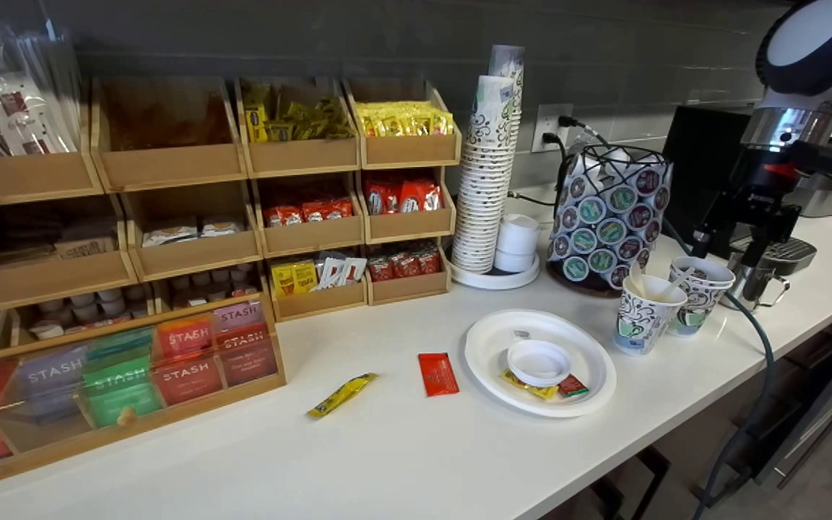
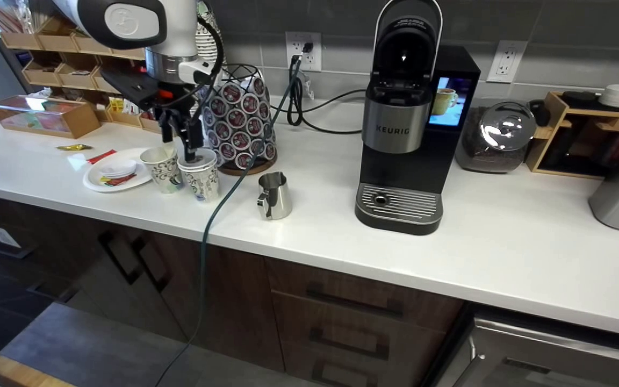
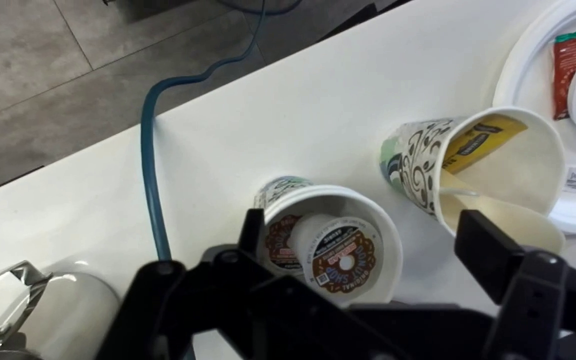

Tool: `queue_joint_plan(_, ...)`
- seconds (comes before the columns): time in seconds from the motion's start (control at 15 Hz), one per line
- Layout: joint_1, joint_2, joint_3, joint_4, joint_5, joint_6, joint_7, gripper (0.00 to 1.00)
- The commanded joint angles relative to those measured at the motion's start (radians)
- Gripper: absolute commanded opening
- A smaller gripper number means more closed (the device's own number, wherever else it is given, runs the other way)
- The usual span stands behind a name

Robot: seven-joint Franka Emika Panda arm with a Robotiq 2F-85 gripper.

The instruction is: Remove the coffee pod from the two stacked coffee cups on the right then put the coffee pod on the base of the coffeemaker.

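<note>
With the end effector (image 3: 365, 242) spread and empty, tipping of the stacked cups (image 2: 201, 180) is being risked by a fingertip (image 3: 252, 227) seemingly over their rim (image 3: 328, 191).

Below the black Robotiq gripper (image 3: 366, 241), the two stacked coffee cups (image 2: 202, 184) are white with dark swirls and blue-and-green patches; the upper Donut Shop coffee pod (image 3: 337, 256) has a brown, sprinkle-flecked ring. Well apart from the gripper, the Keurig coffeemaker (image 2: 398, 122) is black and silver, its base (image 2: 402, 207) silver-striped.
</note>
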Motion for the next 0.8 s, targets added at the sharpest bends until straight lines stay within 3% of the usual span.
queue_joint_plan(0.0,0.008,0.039,-0.009,0.014,0.042,0.067,0.055,0.80)
queue_joint_plan(0.07,0.007,0.049,-0.008,0.019,0.048,0.084,0.067,0.77)
queue_joint_plan(0.13,0.009,0.059,-0.007,0.026,0.050,0.101,0.082,0.63)
queue_joint_plan(0.2,0.009,0.067,-0.007,0.031,0.051,0.114,0.095,0.56)
queue_joint_plan(0.4,0.009,0.091,-0.008,0.050,0.043,0.142,0.131,0.47)
queue_joint_plan(0.67,-0.002,0.112,-0.015,0.070,0.040,0.133,0.140,0.53)
queue_joint_plan(0.73,-0.005,0.120,-0.017,0.076,0.040,0.126,0.141,0.51)
